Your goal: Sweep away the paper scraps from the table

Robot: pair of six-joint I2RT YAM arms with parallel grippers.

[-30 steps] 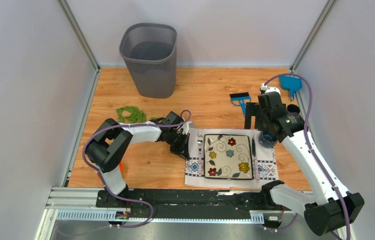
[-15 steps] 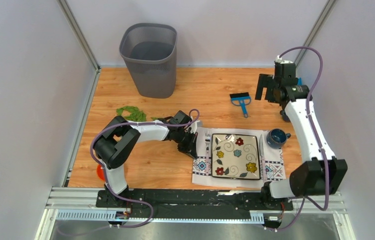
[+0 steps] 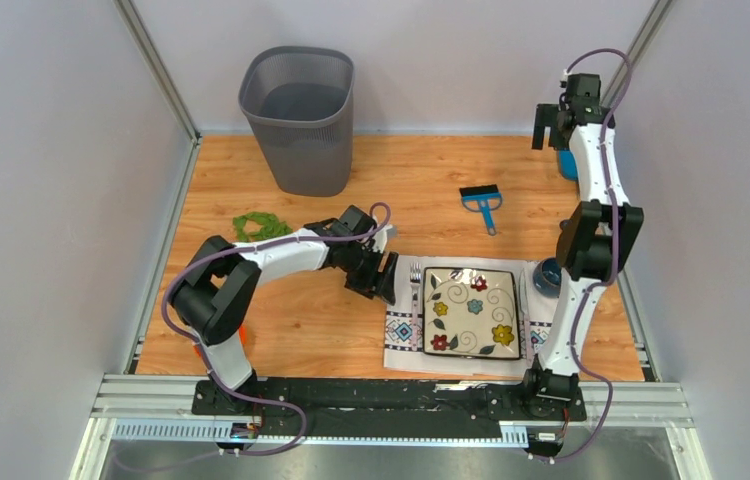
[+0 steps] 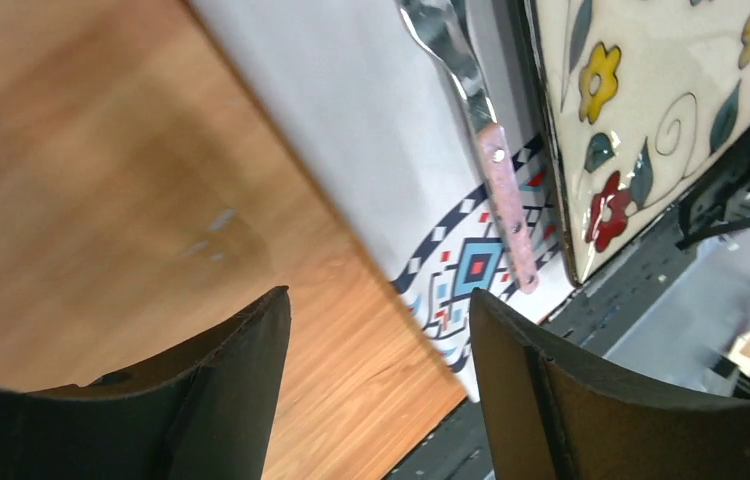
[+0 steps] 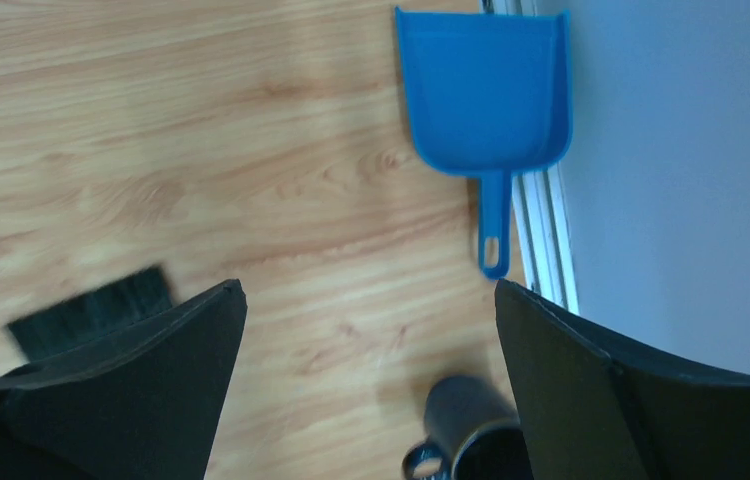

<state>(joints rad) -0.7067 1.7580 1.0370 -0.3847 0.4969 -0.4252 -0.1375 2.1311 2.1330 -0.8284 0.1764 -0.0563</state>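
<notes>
Two claws are standing apart and empty over the table: the right gripper is hovering with the blue dustpan at its one o'clock, handle pointing to six, while the left gripper is sitting nearer the paper scraps, at its ten o'clock.

Worktop: light-brown wood grain in planks, smooth, faint sheen.
Paper scraps: green paper, crumpled, matt.
Placemat: white cloth, matt, with a coloured patterned border.
Plate: cream glazed ceramic, glossy, painted flowers.
Fork: bright polished metal head, duller pinkish riveted handle.
Dustpan: blue plastic, smooth, slight sheen.
Brush: blue plastic body, black bristles.
Mug: dark glaze, glossy.
Wastebasket: grey mesh, matt.
Left end effector: matt black fingers, plastic-looking.
Right end effector: the same matt black.
Rails: bare silvery metal.
</notes>
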